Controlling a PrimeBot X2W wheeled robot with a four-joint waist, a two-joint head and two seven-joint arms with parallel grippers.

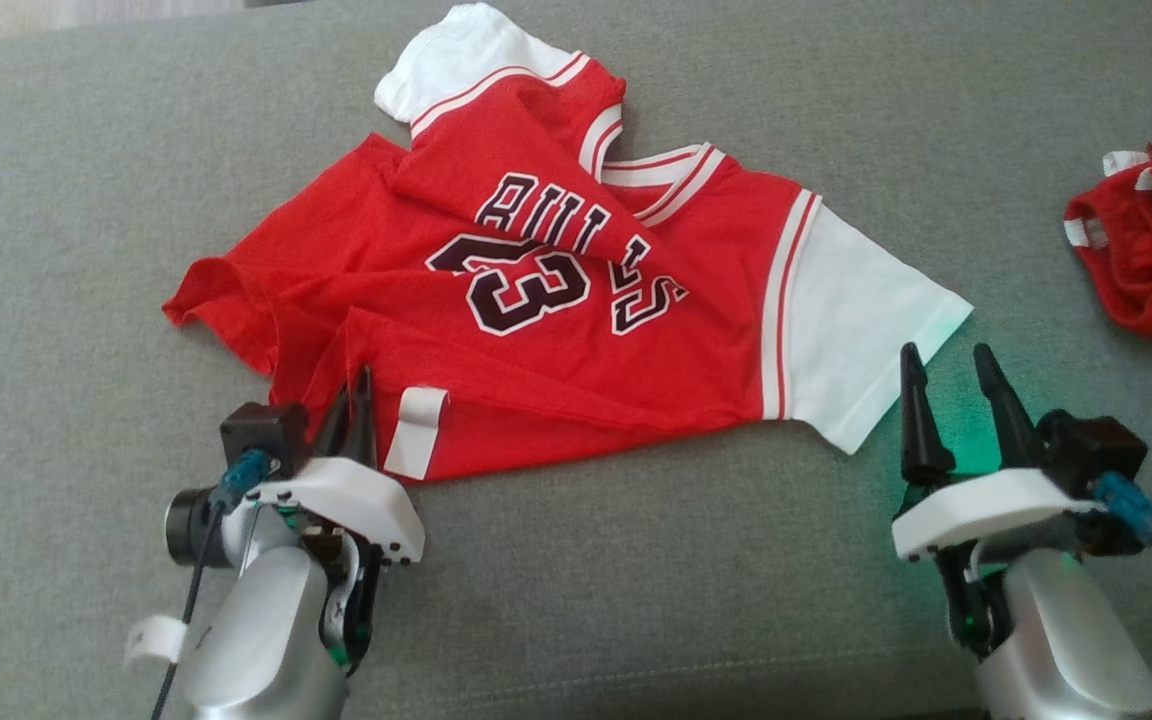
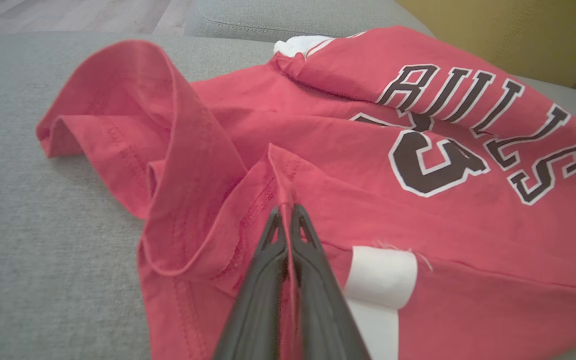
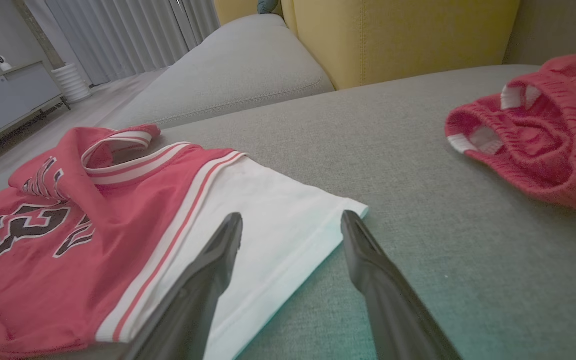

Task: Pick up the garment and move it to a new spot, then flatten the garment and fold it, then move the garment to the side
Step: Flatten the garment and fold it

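Observation:
The garment (image 1: 536, 300) is a red jersey with white sleeves, "BULLS" and "23" on its chest, lying crumpled on a grey sofa cushion (image 1: 86, 200). My left gripper (image 1: 358, 388) is shut on a raised fold of the red hem at the jersey's near left; the left wrist view shows the garment (image 2: 418, 225) pinched between the two closed fingers (image 2: 313, 280) of that gripper (image 2: 287, 207). My right gripper (image 1: 946, 362) stands open just off the white sleeve's near corner, and in its wrist view the gripper (image 3: 293, 220) hangs over the sleeve edge of the garment (image 3: 268, 200), holding nothing.
A second red knit piece with white trim (image 1: 1151, 250) lies at the cushion's right edge, also seen as the red piece (image 3: 538, 145) in the right wrist view. A yellow backrest (image 3: 398, 35) rises behind. A white label (image 1: 416, 430) shows on the jersey's hem.

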